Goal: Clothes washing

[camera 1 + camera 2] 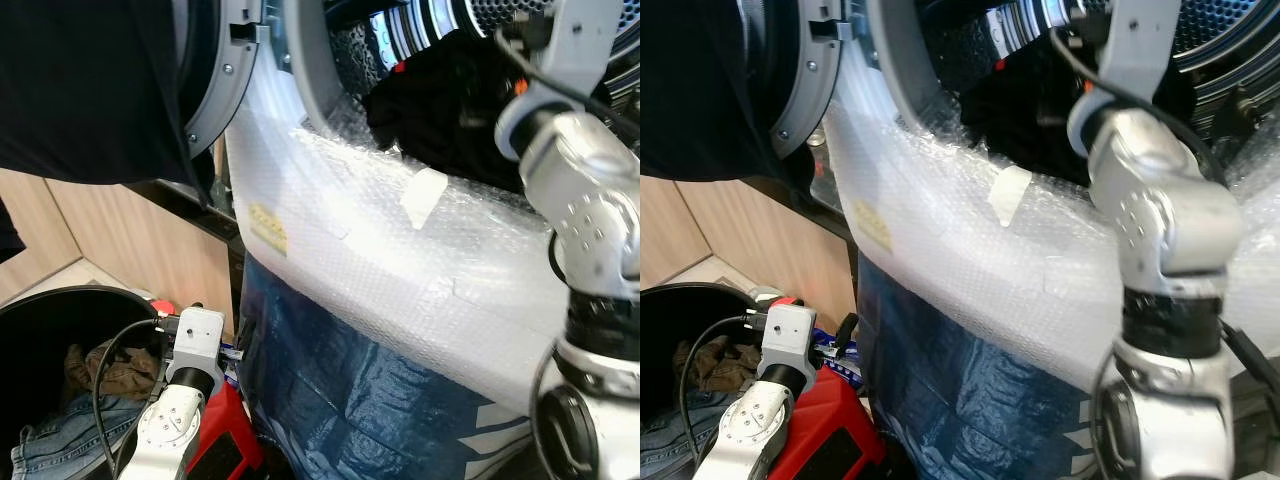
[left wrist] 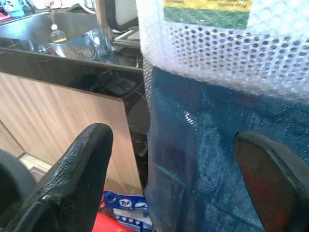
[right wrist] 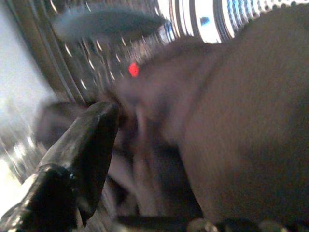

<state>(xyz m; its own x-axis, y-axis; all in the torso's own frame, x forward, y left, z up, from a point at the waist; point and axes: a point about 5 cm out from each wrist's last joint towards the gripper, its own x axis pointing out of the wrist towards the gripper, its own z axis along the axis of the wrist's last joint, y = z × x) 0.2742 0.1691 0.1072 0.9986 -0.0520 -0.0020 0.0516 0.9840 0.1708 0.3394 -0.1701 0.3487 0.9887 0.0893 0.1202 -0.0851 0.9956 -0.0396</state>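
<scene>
The right arm reaches up into the mouth of the washing machine (image 1: 330,300), whose front is wrapped in bubble wrap (image 1: 970,250) over a blue cover (image 1: 340,390). A dark garment (image 1: 440,110) lies heaped in the drum (image 1: 430,25), part of it slumped at the lip. The right pincer (image 3: 145,145) is buried in that cloth; the wrist view is blurred, one black finger (image 3: 84,145) presses against the fabric, and I cannot tell whether it is wide or closed on anything.

My guess is the step is pushing the load deeper. Done well, that means sweeping the cloth inward and down past the lip (nothing left draped over the rim where the door would bite it).

Room is tight. The open door (image 1: 215,80) hangs just to the left, and the drum rim crowds the forearm, so any withdrawal should come straight back.

Low on the left, the left pincer (image 2: 174,179) hangs idle, fingers spread wide and empty, near the blue cover. Beside it sits a black basket (image 1: 20,310) holding more clothes (image 1: 60,430), with a red object (image 1: 835,440) close by.
</scene>
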